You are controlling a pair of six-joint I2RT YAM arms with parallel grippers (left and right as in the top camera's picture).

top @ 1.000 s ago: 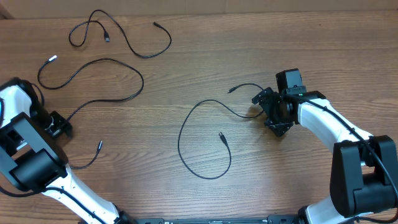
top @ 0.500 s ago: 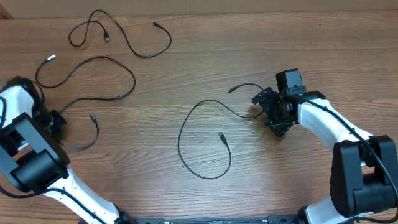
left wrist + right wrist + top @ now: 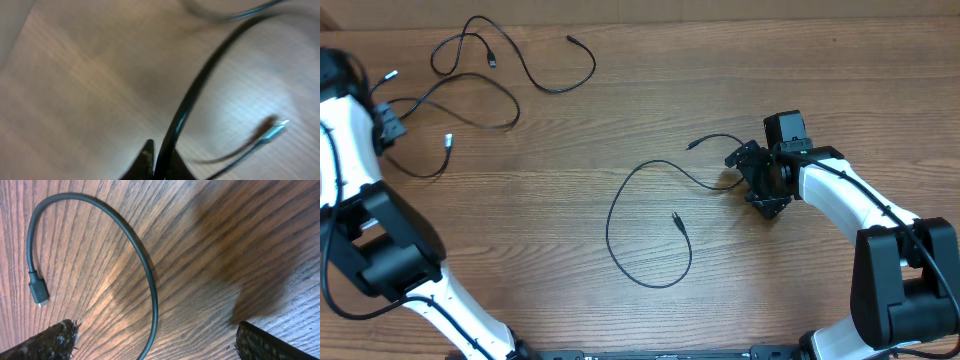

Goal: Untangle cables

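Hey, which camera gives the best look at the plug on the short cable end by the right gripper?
Right wrist view: the plug lies close and sharp, metal tip visible, at the end of the curved cable. Overhead shows the plug only as a tiny speck near the right gripper. The left wrist view misses it.

Robotics lab, seemingly: wooden bench [image 3: 820,80], left arm [image 3: 340,140] and right arm [image 3: 840,200] at its near edge, cables [image 3: 608,228] atop.
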